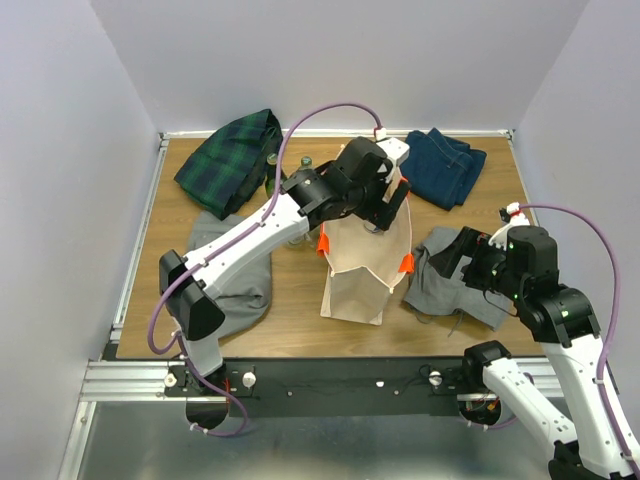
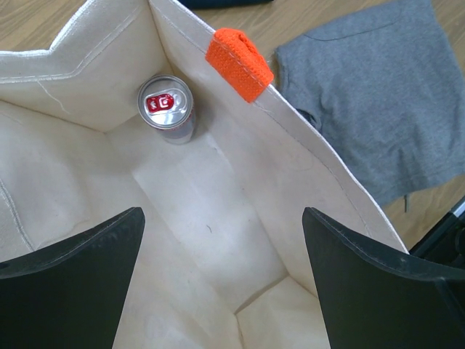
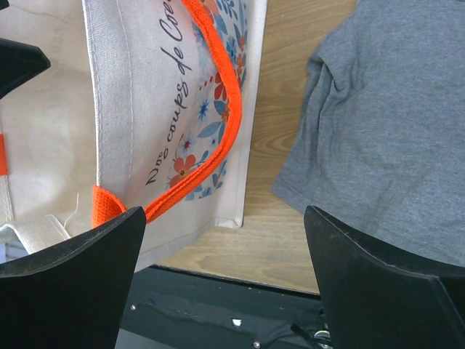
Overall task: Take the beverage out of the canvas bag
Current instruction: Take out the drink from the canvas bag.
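Gapes wide at the bag (image 2: 276,167) mouth under the spread left gripper (image 2: 221,212), with pale floor bare between the fingers and tall walls closing every side. Stands in the way only at the far corner: upright can (image 2: 166,107), hemmed by walls on two sides and reachable from the middle or from above, orange handle (image 2: 240,63) folded over the rim just beside it. Outside, leaves only a narrow strip of bare table (image 3: 283,109) between bag and grey cloth (image 3: 392,123), below the spread right gripper (image 3: 225,212).
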